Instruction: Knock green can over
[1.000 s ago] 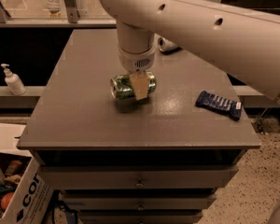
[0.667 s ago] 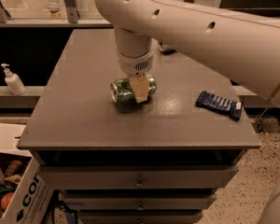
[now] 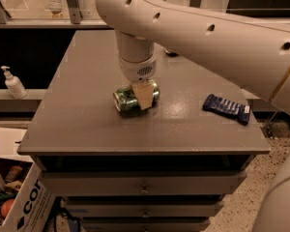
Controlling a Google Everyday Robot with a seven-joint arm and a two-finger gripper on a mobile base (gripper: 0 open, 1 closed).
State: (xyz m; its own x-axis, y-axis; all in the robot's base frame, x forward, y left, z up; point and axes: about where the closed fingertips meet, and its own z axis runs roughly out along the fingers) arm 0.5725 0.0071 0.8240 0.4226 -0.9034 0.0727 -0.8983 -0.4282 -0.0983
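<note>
The green can [image 3: 128,99] lies on its side on the grey table top [image 3: 87,115], left of the middle, its silver end facing left and front. My gripper [image 3: 144,94] hangs from the big white arm straight above the can. One pale finger [image 3: 145,95] shows in front of the can's right half and hides part of it. The gripper's wrist [image 3: 137,64] is just above the can.
A dark blue snack packet [image 3: 227,108] lies on the table's right side. A white pump bottle [image 3: 13,83] stands on a ledge to the left. A cardboard box [image 3: 14,197] with clutter sits on the floor at lower left. Drawers are below the table top.
The arm has shifted a little to the left and down over the can. The can lies on its side as before.
</note>
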